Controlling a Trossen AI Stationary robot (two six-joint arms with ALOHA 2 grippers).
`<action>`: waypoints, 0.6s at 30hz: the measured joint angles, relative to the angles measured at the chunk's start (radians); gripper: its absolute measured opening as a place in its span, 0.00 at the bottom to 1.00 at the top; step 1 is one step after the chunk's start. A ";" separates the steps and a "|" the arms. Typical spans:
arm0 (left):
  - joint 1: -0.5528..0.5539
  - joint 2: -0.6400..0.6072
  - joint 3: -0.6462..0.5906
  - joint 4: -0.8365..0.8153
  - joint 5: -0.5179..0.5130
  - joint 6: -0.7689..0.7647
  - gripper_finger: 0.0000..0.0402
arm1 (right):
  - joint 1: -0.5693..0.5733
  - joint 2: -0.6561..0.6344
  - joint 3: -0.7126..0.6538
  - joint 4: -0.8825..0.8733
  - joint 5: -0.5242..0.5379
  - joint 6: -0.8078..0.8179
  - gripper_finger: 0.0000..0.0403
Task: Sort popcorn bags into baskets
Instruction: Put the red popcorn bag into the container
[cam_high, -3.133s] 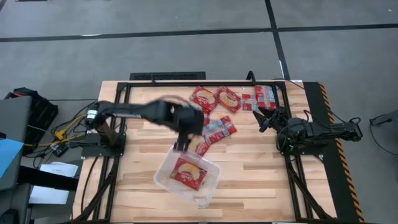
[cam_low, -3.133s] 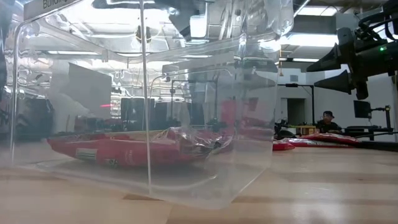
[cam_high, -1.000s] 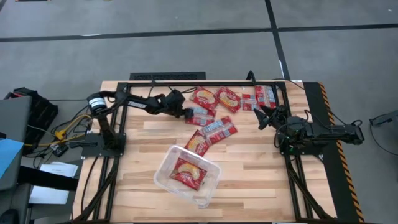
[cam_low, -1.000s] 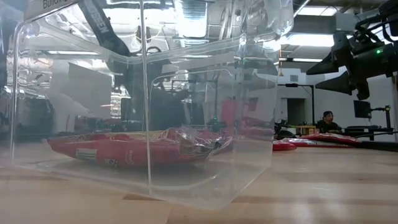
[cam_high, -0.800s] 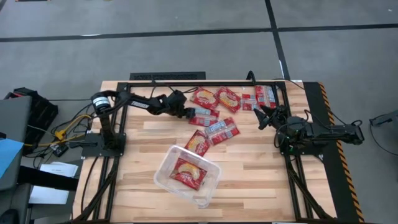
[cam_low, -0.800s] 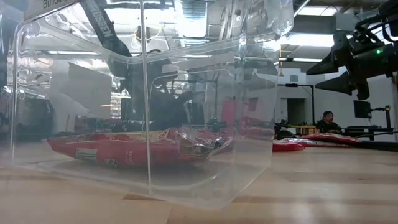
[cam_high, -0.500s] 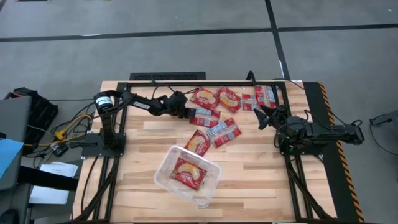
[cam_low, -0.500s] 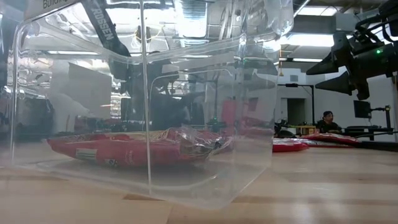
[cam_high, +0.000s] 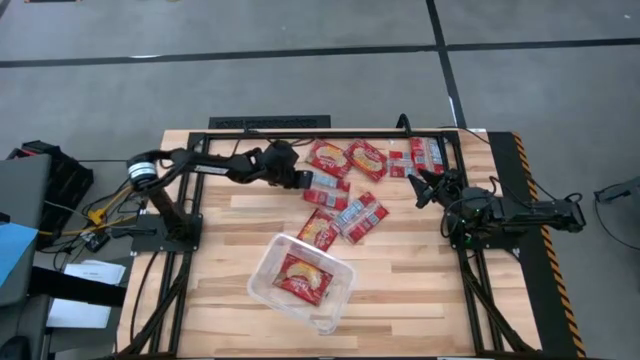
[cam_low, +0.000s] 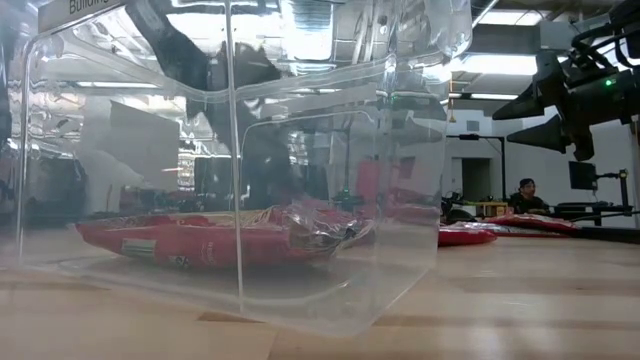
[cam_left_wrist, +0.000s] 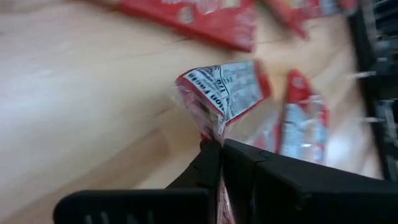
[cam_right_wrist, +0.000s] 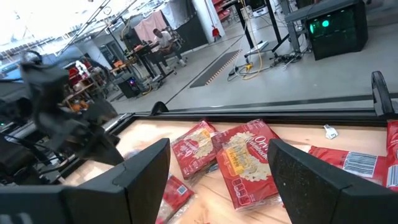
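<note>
Several red popcorn bags (cam_high: 366, 158) lie on the far half of the wooden table. One more (cam_high: 318, 230) rests just beyond the rim of the clear basket (cam_high: 262, 275). Another bag (cam_high: 302, 278) lies flat inside the basket, and the low view shows it through the wall (cam_low: 200, 240). My left gripper (cam_high: 303, 180) reaches in from the left and is shut on a bag with a white printed panel (cam_high: 328, 184). My right gripper (cam_high: 422, 187) hangs open over the right side, with nothing between its fingers (cam_right_wrist: 219, 146). My left gripper pinches the bag by one crumpled edge (cam_left_wrist: 212, 138) between its two fingers. The fingers come in low from the table's left. The rest of the bag (cam_left_wrist: 227, 93) sticks out beyond the fingertips, bent and raised off the wood.
A black frame rail (cam_high: 330, 125) runs along the far edge. The two arm bases (cam_high: 165, 225) (cam_high: 470, 235) stand at left and right. Bare wood (cam_high: 225, 235) lies left of the basket. A person (cam_low: 525, 195) sits far behind the table.
My left arm has come down and its shoulder has swung toward the table's left edge, while the gripper has come to the white-panelled bag. The pair of bags just beyond it has slid a little toward the near right. My right gripper has kept still.
</note>
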 joint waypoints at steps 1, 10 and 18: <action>-0.005 -0.021 0.000 -0.005 -0.010 0.000 0.00 | 0.000 0.000 0.000 0.000 0.000 0.000 0.73; -0.059 -0.205 0.002 -0.037 -0.049 -0.002 0.00 | 0.000 0.000 0.000 0.000 0.002 0.000 0.73; -0.152 -0.361 0.003 -0.050 -0.110 -0.034 0.00 | 0.000 0.000 0.000 -0.006 0.002 0.023 0.73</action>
